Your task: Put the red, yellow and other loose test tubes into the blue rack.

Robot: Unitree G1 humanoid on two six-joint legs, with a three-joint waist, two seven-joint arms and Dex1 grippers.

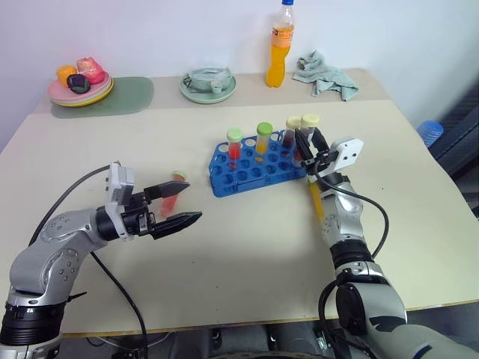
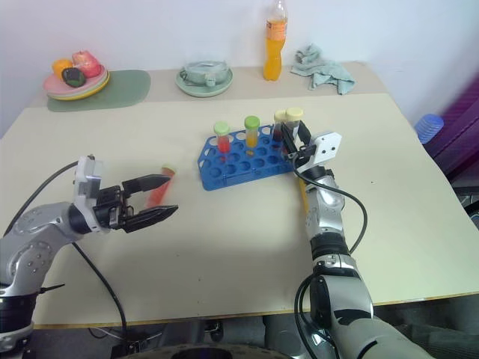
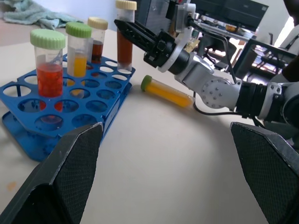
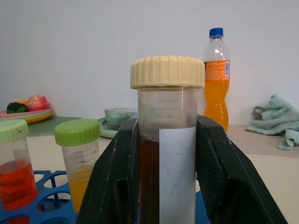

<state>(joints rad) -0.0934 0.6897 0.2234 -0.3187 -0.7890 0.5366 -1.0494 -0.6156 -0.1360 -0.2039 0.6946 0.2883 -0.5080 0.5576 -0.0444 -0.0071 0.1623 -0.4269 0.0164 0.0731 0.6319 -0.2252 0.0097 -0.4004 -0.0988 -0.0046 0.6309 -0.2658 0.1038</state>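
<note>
While the right hand (image 1: pixel 305 146) pinches a cream-capped tube of dark brown liquid (image 4: pixel 166 140) between its two black fingers, that tube stands upright over the right end of the blue rack (image 1: pixel 254 169), which lies at the centre of the bench (image 1: pixel 247 254) in the head views. Whether the tube's foot sits in a hole cannot be told. Three further tubes stand upright in the rack: a pale-green-capped tube of red liquid (image 1: pixel 234 148), a green-capped tube of yellow liquid (image 1: pixel 263 138), and a second cream-capped dark tube (image 1: pixel 291 132) just beside the held one. A green-capped tube of yellow liquid (image 3: pixel 167 92) lies on its side on the bench just right of the rack, beside the right forearm. At lower left of the head views the left hand (image 1: pixel 179 203) hovers level with its fingers spread wide, gripping nothing; a loose red tube (image 1: pixel 173 192) lies on the bench seen between them. Along the upper edge of the frame stand a plate of toy food (image 1: pixel 81 88), a pale green plate (image 1: pixel 208 85), an orange soda bottle (image 1: pixel 279 46) and a crumpled cloth (image 1: pixel 324 75).
</note>
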